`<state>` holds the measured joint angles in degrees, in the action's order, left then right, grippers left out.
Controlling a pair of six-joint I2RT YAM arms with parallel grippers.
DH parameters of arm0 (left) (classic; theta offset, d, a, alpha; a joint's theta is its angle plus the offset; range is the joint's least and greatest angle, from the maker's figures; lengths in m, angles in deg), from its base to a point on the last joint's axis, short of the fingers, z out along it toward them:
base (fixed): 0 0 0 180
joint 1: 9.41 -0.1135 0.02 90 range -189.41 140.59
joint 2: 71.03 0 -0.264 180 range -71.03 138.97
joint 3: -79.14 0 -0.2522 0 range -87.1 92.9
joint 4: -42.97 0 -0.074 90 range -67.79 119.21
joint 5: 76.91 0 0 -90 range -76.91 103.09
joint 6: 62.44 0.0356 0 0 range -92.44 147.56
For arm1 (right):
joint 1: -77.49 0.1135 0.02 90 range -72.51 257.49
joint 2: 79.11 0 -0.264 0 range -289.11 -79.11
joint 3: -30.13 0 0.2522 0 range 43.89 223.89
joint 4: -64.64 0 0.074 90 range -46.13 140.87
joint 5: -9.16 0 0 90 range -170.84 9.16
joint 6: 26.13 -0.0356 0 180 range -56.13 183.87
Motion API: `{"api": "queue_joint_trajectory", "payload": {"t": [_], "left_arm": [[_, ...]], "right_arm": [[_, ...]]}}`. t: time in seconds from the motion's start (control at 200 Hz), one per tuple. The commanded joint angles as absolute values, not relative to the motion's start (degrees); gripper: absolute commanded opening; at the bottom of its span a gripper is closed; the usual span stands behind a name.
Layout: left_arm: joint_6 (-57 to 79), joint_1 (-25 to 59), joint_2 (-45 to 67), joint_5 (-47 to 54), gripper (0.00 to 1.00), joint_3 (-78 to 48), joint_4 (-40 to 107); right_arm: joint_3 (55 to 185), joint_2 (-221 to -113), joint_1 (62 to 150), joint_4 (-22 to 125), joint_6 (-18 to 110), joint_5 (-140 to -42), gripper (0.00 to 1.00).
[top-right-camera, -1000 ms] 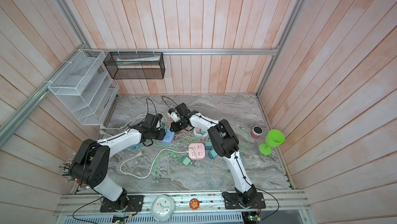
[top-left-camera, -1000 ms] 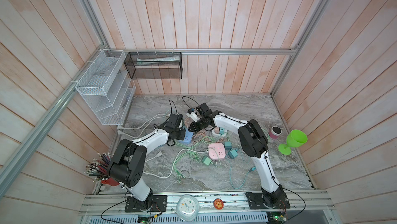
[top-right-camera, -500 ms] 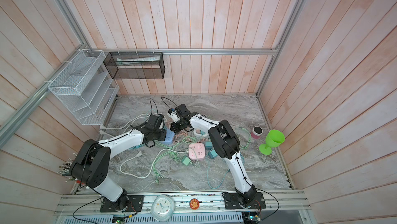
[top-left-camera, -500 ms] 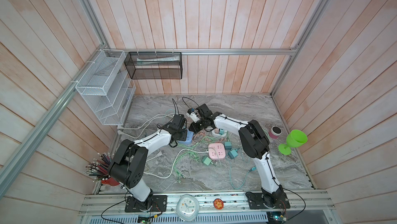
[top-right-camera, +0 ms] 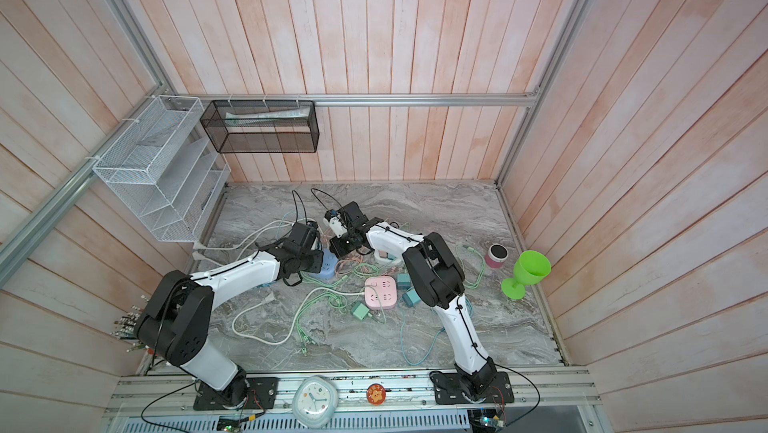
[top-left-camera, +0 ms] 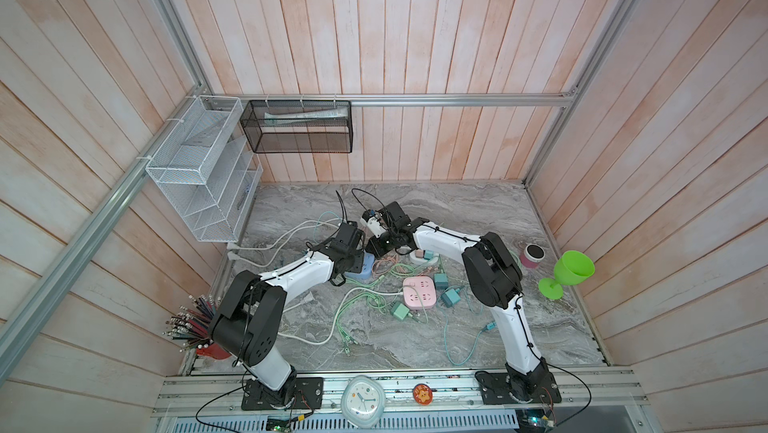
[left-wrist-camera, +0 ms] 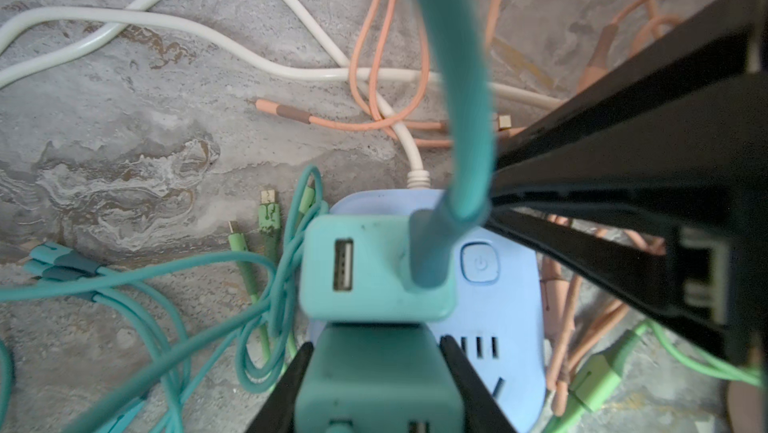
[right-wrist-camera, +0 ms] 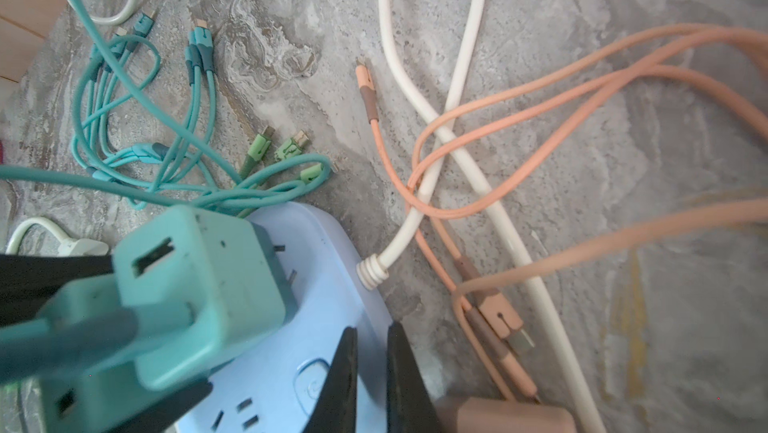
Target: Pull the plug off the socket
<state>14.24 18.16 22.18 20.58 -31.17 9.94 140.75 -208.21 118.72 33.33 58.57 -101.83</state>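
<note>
My left gripper [left-wrist-camera: 376, 345] is grasping the teal plug [left-wrist-camera: 374, 389]. In the left wrist view its 2 black fingers [left-wrist-camera: 284, 389] press the plug's sides, and the plug sits on the blue socket [left-wrist-camera: 511, 327]. Just past the fingertips stands a teal adapter [left-wrist-camera: 374, 273], touching the plug, with 1 free USB port and a teal cable [left-wrist-camera: 453, 77] plugged in beside it. From that view I cannot tell whether the plug's pins are seated.

The right wrist view gives me what the left one lacks. My right gripper [right-wrist-camera: 372, 329] is clenched on nothing, tips down on the socket's face just beside the power button [right-wrist-camera: 316, 381]. It also shows 2 of the socket's slots at the adapter's base. The white cord [right-wrist-camera: 399, 244] enters the socket's edge just beyond those tips, with peach cables [right-wrist-camera: 540, 90] looped over it.

In both top views the wrists cover the plug. Only a corner of the blue socket [top-left-camera: 363, 266] shows beside the left wrist.
</note>
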Motion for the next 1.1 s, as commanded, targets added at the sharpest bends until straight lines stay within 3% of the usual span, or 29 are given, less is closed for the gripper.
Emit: {"api": "queue_joint_trajectory", "payload": {"t": [0.0, 0.46, 0.525, 0.6, 0.71, 1.095], "left_arm": [[13.77, 16.64, 16.97, 14.35, 0.09, -30.58, 15.93], [15.99, 19.42, 20.29, 15.37, 0.08, -32.27, 13.37], [15.18, 19.24, 20.45, 16.76, 0.08, -32.55, 13.28], [15.13, 19.16, 21.11, 19.32, 0.08, -32.05, 12.08], [14.84, 18.48, 22.04, 20.91, 0.09, -31.52, 11.09], [8.97, 16.54, 27.01, 18.02, 0.08, -28.11, 12.54]], "right_arm": [[135.84, -212.98, 120.29, 23.44, 59.24, -97.71, 0.12], [135.89, -212.08, 120.29, 23.71, 58.34, -95.87, 0.12], [135.82, -211.04, 120.16, 24.27, 57.91, -95.69, 0.18], [136.19, -209.92, 119.64, 24.73, 57.21, -96.30, 0.34], [136.19, -207.23, 118.27, 26.42, 56.18, -97.43, 0.46], [133.75, -199.65, 115.99, 31.03, 52.97, -104.49, 0.59]]}}
